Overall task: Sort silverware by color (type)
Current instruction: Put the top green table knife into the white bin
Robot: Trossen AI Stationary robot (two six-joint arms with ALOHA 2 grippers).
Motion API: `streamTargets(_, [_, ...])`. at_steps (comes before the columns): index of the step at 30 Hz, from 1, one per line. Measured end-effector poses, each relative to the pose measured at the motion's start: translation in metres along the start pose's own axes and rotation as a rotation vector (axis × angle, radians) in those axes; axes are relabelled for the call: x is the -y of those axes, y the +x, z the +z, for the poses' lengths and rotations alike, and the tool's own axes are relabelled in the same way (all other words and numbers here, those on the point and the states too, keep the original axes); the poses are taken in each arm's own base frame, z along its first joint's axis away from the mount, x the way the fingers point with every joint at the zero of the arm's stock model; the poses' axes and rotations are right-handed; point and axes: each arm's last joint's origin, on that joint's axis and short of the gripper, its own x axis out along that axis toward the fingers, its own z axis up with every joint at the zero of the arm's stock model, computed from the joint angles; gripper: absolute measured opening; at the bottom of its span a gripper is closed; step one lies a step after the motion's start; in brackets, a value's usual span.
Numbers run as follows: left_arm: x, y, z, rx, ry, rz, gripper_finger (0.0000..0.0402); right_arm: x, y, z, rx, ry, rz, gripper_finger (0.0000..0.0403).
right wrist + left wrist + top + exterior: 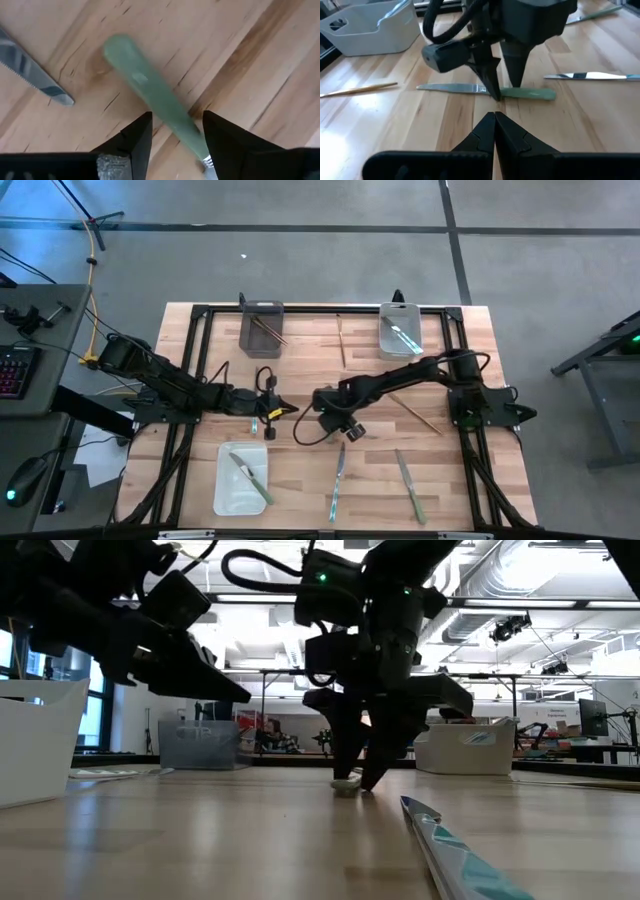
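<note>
A green-handled knife (485, 90) lies flat on the wooden table; its handle (150, 90) shows in the right wrist view. My right gripper (175, 132) points down over it, open. Its fingers (512, 70) stand on either side of the handle, close to where the blade begins, with small gaps showing. In the high view this gripper (335, 420) hides most of the knife. My left gripper (495, 120) is shut and empty. It hovers just left of the knife (278, 412), above the table (235, 695).
A dark bin (262, 327) holds brown sticks, a pale bin (400, 330) holds silvery pieces, and a white bin (242, 477) holds a green-handled knife. Loose on the table are four knives (337, 485) (408, 485) and two brown sticks (341, 340) (415, 410).
</note>
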Motion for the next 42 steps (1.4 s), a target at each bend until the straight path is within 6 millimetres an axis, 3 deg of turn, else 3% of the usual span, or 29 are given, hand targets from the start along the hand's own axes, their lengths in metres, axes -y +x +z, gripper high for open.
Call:
streamTargets(5, [0.0,0.0,0.0,0.001,-0.008,0.0,0.0,0.0,0.004,-0.001,-0.011,0.0,0.02,0.0135])
streamTargets(18, [0.0,0.0,0.001,0.006,-0.013,0.034,0.0001,0.0,0.006,-0.001,0.039,0.081,0.006,0.0015])
streamTargets(28, [0.001,-0.002,0.0,-0.006,-0.016,0.082,0.0065,0.015,-0.007,0.005,0.156,0.156,-0.085,0.0013])
streamTargets(36, [0.013,-0.022,0.013,0.029,0.015,0.135,0.0126,0.011,-0.009,0.008,0.156,0.145,-0.094,0.0012])
streamTargets(42, [0.018,-0.04,0.025,0.069,0.037,0.113,0.0144,0.006,-0.034,0.016,0.188,0.114,-0.167,0.0012])
